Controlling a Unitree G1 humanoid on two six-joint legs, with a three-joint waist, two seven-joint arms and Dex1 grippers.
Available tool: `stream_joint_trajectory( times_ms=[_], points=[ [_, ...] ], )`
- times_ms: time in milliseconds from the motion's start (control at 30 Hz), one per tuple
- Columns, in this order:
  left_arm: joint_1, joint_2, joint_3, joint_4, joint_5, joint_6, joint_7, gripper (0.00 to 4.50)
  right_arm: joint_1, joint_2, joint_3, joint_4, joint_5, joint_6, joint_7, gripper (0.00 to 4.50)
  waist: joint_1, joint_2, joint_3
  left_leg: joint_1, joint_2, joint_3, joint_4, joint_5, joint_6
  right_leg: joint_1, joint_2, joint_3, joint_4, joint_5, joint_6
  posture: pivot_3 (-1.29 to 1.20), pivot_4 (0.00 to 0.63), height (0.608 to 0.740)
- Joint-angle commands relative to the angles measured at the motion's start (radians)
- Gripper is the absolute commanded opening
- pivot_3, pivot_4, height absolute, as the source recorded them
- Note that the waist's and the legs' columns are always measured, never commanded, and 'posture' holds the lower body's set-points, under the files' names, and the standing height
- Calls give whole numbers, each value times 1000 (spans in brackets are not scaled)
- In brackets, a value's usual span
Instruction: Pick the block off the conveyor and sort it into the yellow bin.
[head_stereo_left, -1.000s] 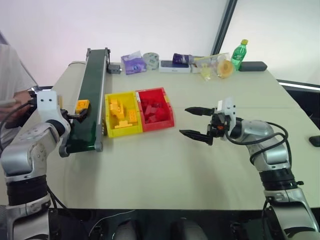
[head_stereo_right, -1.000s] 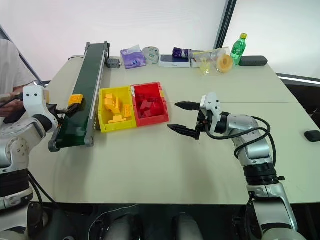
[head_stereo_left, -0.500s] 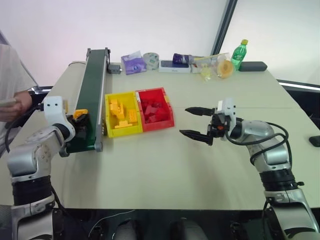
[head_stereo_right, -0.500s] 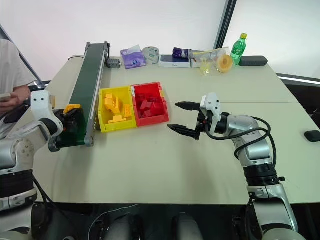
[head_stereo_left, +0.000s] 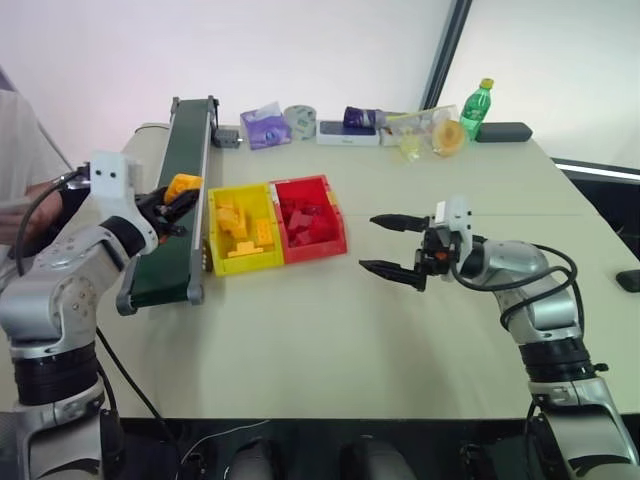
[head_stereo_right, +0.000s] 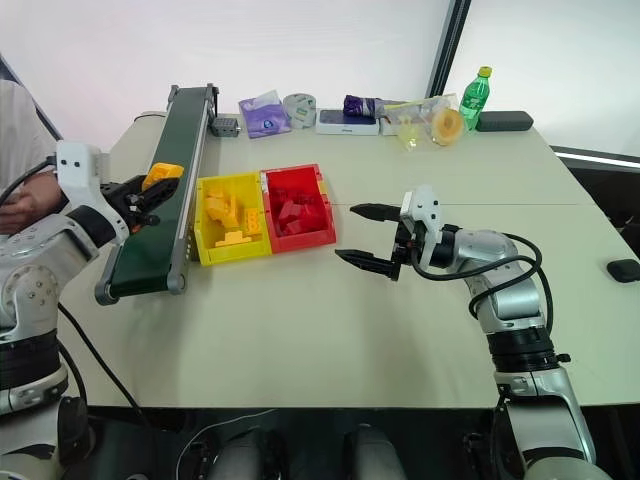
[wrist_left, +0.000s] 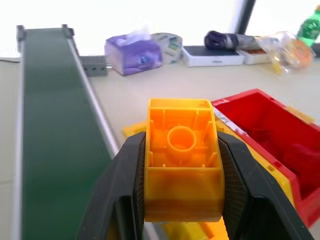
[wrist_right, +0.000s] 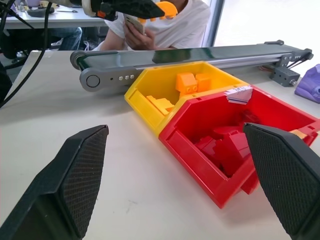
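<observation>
Your left gripper (wrist_left: 181, 200) is clenched on the small orange-yellow studded plastic block (wrist_left: 182, 159), one black finger on each flank, with the brick's hollow underside facing the wrist camera. You can see the block held clear above the long dark green conveyor belt (head_stereo_left: 178, 200) with its grey metal side rails, over the rail nearest the bins. From the block, the small open-topped yellow plastic bin (head_stereo_left: 242, 229) sits at about four o'clock in the head view, just beside the conveyor and joined to a like-sized red plastic bin (head_stereo_left: 311, 215) on its right; yellow bricks lie in the first, red bricks in the second. Your right gripper (head_stereo_left: 394, 245) hangs over the pale tabletop (head_stereo_left: 330, 330) at three o'clock from the red bin, near it but apart, its two black fingers spread wide and grasping nothing. At one to two o'clock, along the table's far edge, stands a green plastic bottle (head_stereo_left: 478, 107).
</observation>
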Motion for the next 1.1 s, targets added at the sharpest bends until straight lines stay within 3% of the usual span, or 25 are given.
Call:
stream_joint_trajectory(
  times_ms=[33,367,433,600,733,967,1100],
  points=[
    [-54,-41,-32,21,18,-29,33,1354,-15,-13,-24,-21,5,-14,-4,4500,1,0,0,0,0,0,0,0,0,0,0,0,0,0,0,0,150,740],
    [-156,-241,-111,212,89,-122,135,1354,11,-34,-46,-57,12,-7,-32,4500,3,0,0,0,0,0,1,0,0,0,0,0,0,0,0,0,150,740],
    [-171,-249,-127,248,109,-144,131,2388,16,-36,-47,-64,14,-4,-37,4500,0,0,0,0,0,0,1,0,0,0,0,0,0,0,0,0,150,740],
    [-168,-255,-169,244,145,-177,125,4421,26,-39,-51,-73,15,-2,-43,4500,2,0,0,0,0,0,1,0,0,0,1,0,0,0,0,0,150,740],
    [-163,-230,-108,225,137,-194,143,4421,30,-39,-52,-76,14,-1,-46,4500,1,0,0,0,0,0,1,0,0,0,1,0,0,0,0,0,150,740],
    [-38,-54,-40,79,58,-161,-19,4421,9,-37,-42,-53,10,-5,-33,4500,-2,0,0,0,0,0,0,0,0,-1,1,0,0,0,0,0,150,740],
    [123,64,51,-30,-25,-140,-163,4421,-17,-39,-39,-17,4,-15,-12,4500,-2,0,0,0,1,0,0,0,0,0,-1,0,0,0,0,0,150,740]
  ],
)
